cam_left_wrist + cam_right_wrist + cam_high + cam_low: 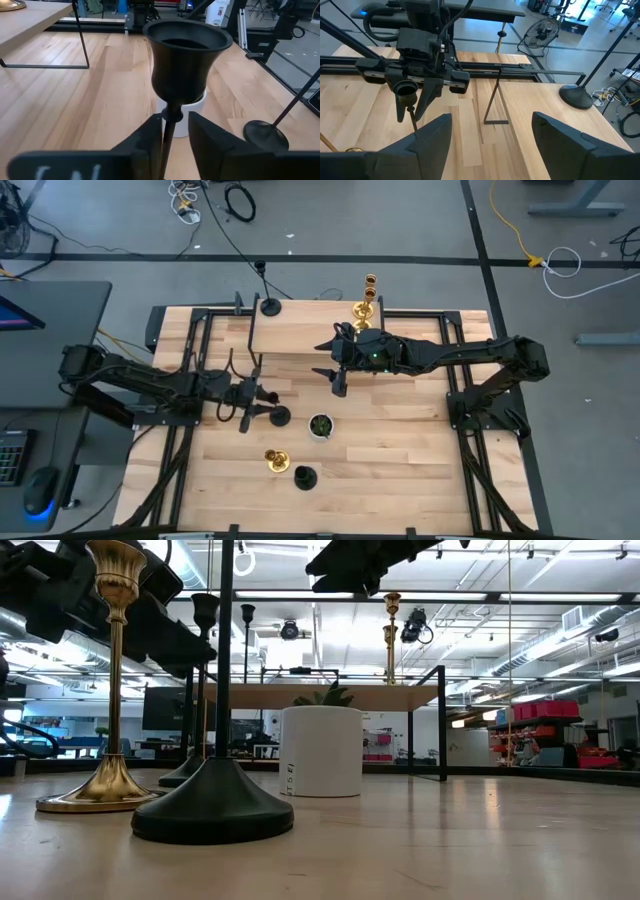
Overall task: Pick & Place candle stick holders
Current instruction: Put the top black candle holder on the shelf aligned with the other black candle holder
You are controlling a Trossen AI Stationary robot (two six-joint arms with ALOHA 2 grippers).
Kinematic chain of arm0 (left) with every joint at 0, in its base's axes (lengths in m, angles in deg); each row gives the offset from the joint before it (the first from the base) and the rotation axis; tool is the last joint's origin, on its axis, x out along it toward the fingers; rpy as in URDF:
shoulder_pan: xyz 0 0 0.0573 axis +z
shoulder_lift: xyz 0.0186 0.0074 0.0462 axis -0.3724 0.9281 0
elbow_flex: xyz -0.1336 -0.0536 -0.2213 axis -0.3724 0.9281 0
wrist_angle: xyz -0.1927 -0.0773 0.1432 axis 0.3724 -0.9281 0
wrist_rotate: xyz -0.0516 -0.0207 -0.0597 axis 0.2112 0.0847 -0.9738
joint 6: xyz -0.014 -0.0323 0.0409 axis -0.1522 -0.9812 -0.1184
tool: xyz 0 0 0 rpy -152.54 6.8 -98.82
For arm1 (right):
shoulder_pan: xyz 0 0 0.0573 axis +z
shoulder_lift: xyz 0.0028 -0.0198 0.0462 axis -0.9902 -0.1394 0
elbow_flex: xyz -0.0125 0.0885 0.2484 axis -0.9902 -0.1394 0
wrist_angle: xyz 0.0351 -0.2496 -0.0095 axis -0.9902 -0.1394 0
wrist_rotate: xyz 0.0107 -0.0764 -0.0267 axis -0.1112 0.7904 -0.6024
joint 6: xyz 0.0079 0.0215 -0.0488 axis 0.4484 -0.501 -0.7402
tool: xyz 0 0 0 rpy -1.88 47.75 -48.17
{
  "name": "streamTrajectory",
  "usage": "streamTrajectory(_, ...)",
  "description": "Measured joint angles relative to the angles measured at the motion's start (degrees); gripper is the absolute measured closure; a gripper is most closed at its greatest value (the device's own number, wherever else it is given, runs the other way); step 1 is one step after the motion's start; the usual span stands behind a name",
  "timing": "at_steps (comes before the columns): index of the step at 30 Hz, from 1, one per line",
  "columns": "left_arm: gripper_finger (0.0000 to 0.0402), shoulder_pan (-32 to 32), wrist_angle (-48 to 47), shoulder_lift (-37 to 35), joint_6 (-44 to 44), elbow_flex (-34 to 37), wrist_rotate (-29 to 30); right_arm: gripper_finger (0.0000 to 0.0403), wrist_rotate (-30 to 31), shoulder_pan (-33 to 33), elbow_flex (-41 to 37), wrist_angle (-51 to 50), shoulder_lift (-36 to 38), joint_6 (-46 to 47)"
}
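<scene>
My left gripper (246,402) is open a little around the thin stem (170,131) of a black candle stick holder (182,55), just under its cup. The holder's base (280,417) is at table level in the low view (185,778), and the stem leans slightly. A gold holder (275,460) and another black one (305,477) stand on their bases on the table. One black holder (270,307) and two gold ones (365,308) stand on a raised wooden shelf (300,335). My right gripper (339,376) is partly open and empty above the shelf's near edge. My left gripper has one finger (150,142) close against the stem just below the cup, and a gap shows between the stem and the other finger (210,140). I cannot tell whether it touches the stem. The fingers come level from the table's left and lie across the stem.
A small white pot (320,425) with a green plant stands just right of the black holder between the left gripper's fingers. The shelf's thin black legs (492,102) stand on the table. Bare wood lies toward the right and near edges.
</scene>
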Motion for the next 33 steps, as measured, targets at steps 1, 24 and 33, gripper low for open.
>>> streamTrajectory(1, 0.0315, 0.00, 0.00, 0.00, 0.00, 0.00, 0.02, 0.0129, 0.00, -0.02, 0.00, 0.00, 0.00, -0.02)
streamTrajectory(24, 0.0389, 0.17, 0.76, -0.12, -0.73, -1.40, 1.70, 0.0129, -0.02, 0.00, 0.00, -0.01, -0.01, -0.25)
streamTrajectory(33, 0.0389, 0.17, -12.63, -0.13, -0.77, -11.10, 5.17, 0.0129, -2.01, 0.00, 0.00, -0.12, -0.01, -0.33)
